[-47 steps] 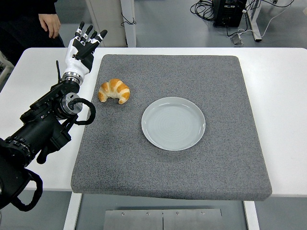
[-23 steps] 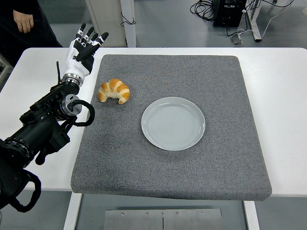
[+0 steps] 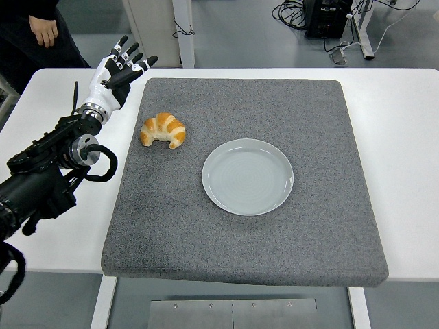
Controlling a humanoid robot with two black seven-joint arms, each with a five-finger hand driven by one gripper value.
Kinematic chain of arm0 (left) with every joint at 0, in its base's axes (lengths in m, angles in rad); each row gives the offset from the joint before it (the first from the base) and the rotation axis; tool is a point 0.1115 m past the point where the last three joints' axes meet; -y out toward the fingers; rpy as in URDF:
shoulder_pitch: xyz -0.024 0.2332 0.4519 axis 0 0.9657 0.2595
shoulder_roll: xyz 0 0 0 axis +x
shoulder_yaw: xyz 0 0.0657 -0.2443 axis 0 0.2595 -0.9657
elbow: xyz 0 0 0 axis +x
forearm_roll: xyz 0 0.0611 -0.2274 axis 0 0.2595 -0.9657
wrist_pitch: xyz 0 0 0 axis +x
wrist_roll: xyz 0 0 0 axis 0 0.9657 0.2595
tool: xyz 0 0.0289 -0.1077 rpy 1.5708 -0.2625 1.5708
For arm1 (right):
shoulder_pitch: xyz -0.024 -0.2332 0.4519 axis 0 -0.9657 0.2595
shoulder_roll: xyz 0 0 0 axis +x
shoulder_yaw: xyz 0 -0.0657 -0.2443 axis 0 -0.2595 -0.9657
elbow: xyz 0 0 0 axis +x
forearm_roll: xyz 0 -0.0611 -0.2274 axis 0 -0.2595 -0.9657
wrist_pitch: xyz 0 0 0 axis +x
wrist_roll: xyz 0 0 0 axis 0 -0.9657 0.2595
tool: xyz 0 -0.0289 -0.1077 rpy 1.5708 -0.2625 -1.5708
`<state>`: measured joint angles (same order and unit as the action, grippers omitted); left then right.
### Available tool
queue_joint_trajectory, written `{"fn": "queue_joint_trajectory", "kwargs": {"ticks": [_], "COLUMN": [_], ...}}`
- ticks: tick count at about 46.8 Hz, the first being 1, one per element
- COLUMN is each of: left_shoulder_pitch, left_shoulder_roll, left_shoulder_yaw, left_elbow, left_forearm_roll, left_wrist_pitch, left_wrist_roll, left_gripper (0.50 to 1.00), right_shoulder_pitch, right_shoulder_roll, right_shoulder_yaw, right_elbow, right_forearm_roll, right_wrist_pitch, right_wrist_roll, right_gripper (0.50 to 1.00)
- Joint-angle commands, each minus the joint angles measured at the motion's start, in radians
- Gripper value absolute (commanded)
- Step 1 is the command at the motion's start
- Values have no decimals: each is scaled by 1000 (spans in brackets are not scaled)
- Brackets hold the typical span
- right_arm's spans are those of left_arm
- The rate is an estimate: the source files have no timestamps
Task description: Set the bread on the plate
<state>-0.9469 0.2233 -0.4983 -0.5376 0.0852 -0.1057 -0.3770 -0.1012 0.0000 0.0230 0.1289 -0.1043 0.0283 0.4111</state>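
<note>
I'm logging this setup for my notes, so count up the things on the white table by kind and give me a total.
Croissant: 1
Plate: 1
Grey mat: 1
Robot hand over the table, the left one, fingers spread, holding nothing: 1
Total: 4

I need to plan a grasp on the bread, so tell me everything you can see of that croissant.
The croissant is golden brown with paler ridges across its segments, and looks flaky and baked. It is curved, with both tips pointing toward the near edge of the table. It lies whole on the grey mat, in the mat's far left part, apart from the plate, which is empty. Nothing else touches it; the left hand is up and to its left, fingers spread, holding nothing.
</note>
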Motion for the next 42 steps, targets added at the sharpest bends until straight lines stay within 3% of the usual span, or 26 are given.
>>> {"fn": "queue_joint_trajectory", "kwargs": {"ticks": [1,17,25,42], "left_shoulder_pitch": [3,39,46,45], "left_shoulder_roll": [54,182,247,338], "left_shoulder_yaw": [23,44,53,55], "left_elbow": [-65,-222,-332,-407], "left_forearm_roll": [4,226,370,695], "left_wrist_pitch": [1,23,60,60], "left_wrist_roll": [0,35,92,96], "left_gripper": [969,968,966,968], "right_shoulder_pitch": [0,0,0,0], "right_shoulder_roll": [0,0,0,0], "right_shoulder_yaw": [0,0,0,0], "right_elbow": [0,0,0,0], "right_forearm_roll": [0,0,0,0], "right_wrist_pitch": [-1,-1,-1,-1], "right_wrist_roll": [0,0,0,0], "right_gripper": [1000,1000,1000,1000]}}
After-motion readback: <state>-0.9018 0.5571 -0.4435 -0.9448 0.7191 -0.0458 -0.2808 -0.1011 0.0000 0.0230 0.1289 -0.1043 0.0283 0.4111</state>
